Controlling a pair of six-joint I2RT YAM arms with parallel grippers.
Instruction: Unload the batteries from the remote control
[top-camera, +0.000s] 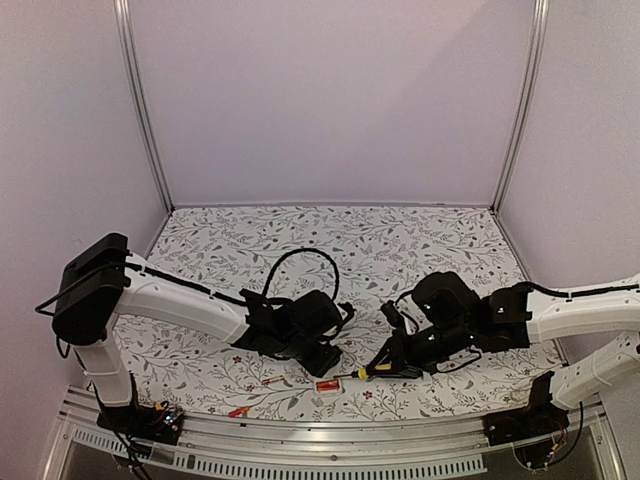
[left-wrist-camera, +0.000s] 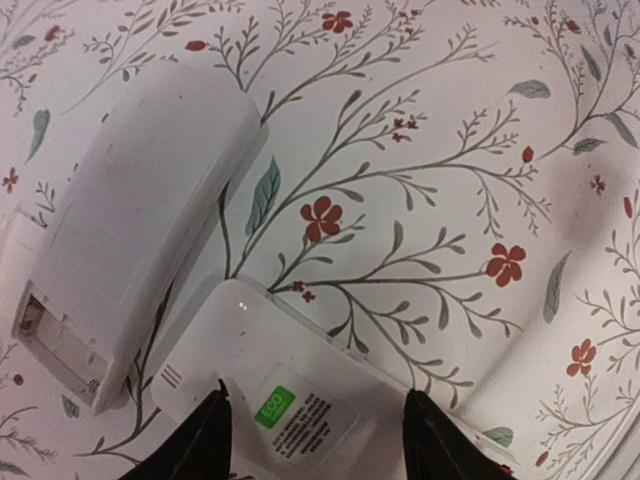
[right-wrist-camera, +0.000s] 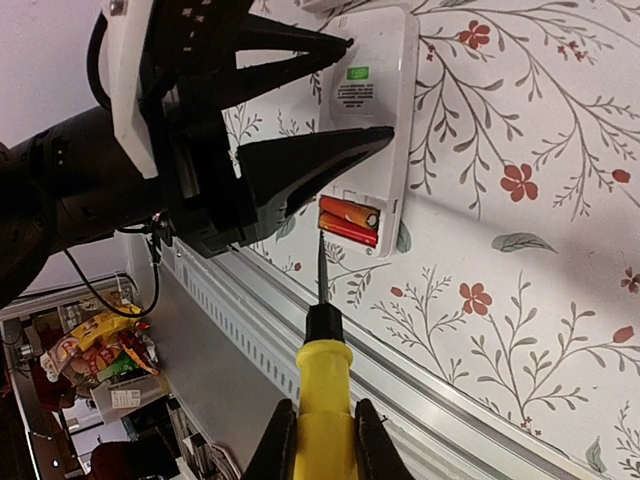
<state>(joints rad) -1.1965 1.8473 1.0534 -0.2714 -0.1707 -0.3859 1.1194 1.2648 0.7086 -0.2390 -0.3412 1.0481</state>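
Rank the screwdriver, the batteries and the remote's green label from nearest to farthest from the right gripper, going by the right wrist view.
1. The screwdriver: clamped in the right gripper, bottom centre.
2. The batteries: in the open compartment of the remote, at the screwdriver's tip.
3. The green label: farther up the remote, near the top.

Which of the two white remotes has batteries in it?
The green-stickered remote under the left gripper: red-orange batteries lie in its open compartment. The other remote has a compartment that looks empty.
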